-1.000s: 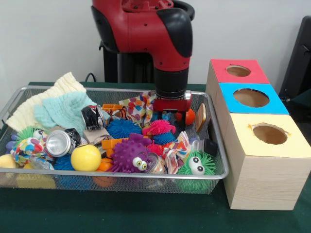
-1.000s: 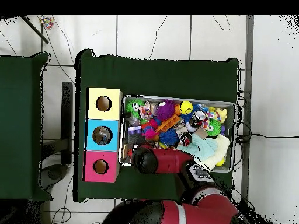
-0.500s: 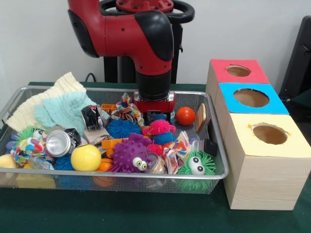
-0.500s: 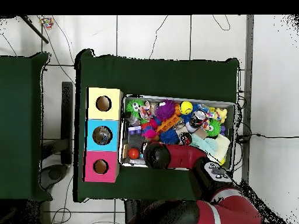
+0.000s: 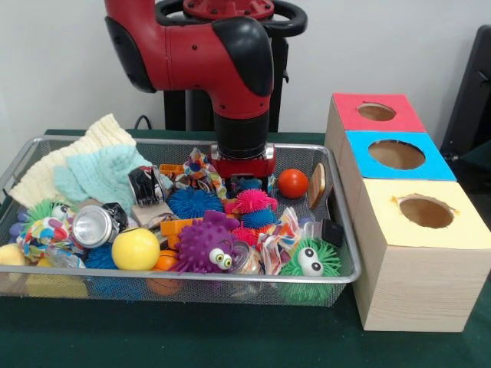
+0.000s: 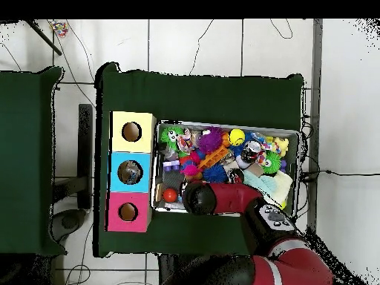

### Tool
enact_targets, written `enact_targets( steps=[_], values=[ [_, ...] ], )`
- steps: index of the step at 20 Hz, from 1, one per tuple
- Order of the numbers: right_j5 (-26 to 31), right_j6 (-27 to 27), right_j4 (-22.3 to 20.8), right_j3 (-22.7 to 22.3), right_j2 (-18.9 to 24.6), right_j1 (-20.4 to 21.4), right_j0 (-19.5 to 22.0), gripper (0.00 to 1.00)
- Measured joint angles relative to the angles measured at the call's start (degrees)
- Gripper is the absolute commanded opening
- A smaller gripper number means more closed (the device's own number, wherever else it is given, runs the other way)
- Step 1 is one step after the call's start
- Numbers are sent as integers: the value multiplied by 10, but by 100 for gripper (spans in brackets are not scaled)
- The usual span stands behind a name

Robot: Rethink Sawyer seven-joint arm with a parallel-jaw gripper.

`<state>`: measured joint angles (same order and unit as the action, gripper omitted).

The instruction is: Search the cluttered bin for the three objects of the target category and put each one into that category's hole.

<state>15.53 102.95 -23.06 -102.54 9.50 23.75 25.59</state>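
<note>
The cluttered bin [image 5: 192,274] is a silver wire mesh tray full of toys; it also shows in the overhead view [image 6: 226,124]. My gripper [image 5: 244,182] hangs low at the bin's back middle, its tips down among a patterned cloth and a pink spiky ball [image 5: 253,201]. A red ball [image 5: 293,183] lies just right of it, apart. Three wooden boxes with holes stand right of the bin: red top [image 5: 376,113], blue top [image 5: 397,155], yellow top [image 5: 426,212]. In the overhead view my arm [image 6: 223,199] covers the gripper.
The bin also holds a yellow ball [image 5: 136,248], a purple spiky toy with eyes [image 5: 203,245], a green spiky toy [image 5: 309,261], a blue spiky ball [image 5: 195,203], a crushed can [image 5: 93,225] and knitted cloths [image 5: 100,172]. Green cloth covers the table [image 5: 230,337].
Over the last second my arm swung to the left in the front view, uncovering the red ball. In the last half second it has barely moved.
</note>
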Motion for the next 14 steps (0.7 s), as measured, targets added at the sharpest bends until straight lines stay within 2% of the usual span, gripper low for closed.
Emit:
enact_targets(
  steps=[9, 14],
  values=[
    [-17, 0, -31, -2, -11, 9, -22, 100],
    [-10, 0, -45, -22, 2, 40, 8, 100]
  ],
)
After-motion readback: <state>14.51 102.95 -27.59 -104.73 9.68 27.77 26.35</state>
